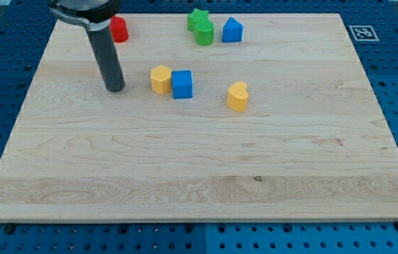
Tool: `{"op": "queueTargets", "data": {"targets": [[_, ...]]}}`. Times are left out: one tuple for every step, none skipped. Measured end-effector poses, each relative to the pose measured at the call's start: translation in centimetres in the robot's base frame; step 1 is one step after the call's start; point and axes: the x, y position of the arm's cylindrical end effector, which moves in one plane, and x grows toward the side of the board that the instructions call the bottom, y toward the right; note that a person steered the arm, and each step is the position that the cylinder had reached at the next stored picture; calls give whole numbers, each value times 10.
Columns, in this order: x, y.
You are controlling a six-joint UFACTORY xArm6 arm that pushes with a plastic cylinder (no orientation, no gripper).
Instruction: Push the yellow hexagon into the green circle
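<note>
The yellow hexagon sits left of centre in the board's upper half, touching a blue cube on its right. The green circle stands near the view's top, touching a green star at its upper left. My tip rests on the board to the left of the yellow hexagon, a short gap away, at about the same height in the view. The dark rod rises up and to the left from it.
A yellow heart lies right of the blue cube. A blue house-shaped block stands right of the green circle. A red block at the top left is partly hidden behind the rod. The wooden board sits on a blue pegboard.
</note>
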Motion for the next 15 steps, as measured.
{"op": "queueTargets", "data": {"targets": [[4,7],[8,10],[8,34],[8,65],[8,67],[8,67],[4,69],[-5,76],[-13,91],[-19,112],[-26,131],[-34,144],[-42,146],[-42,147],[-42,139]]}}
